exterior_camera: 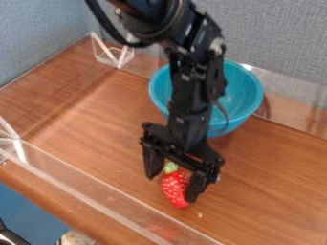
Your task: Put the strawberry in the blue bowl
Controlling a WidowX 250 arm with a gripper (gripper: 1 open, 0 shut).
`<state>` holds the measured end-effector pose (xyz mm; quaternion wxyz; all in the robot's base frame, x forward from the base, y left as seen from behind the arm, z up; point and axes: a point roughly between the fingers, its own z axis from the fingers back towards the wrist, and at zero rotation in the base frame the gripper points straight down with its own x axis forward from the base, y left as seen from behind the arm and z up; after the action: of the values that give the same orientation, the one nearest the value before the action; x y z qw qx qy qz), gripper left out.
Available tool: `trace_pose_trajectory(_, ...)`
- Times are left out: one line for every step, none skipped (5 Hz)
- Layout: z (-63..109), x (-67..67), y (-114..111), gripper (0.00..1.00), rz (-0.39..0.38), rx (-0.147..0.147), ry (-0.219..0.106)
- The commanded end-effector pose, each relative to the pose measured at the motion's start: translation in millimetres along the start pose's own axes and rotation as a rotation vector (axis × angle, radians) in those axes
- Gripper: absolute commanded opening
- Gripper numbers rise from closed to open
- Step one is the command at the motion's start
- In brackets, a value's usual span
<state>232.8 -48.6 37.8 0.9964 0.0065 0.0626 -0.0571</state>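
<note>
Camera view: gripper (174, 184) over strawberry (177, 189), jaws spread either side of it; berry on table (92, 129), in front of blue bowl (243, 93) | progress: reach apparently nearly complete; grasp, lift, transfer, release remain.

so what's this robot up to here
A robot arm is going for the toy strawberry on the wooden table. Its gripper is down over the berry with the fingers open on either side, and no grip is visible. The blue bowl stands behind the arm, and the strawberry is not in it yet.
</note>
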Motion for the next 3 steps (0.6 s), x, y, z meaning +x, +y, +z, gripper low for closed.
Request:
trace_pose_trajectory(-1.5,3.4,-1.9,1.00,-0.013,0.006,-0.028)
trace_pose_trajectory(-2.8,2.3,-1.9,0.00,-0.017,0.010,-0.037)
trace_pose_trajectory(1.8,0.6,-4.3,0.00,-0.025,0.009,-0.053)
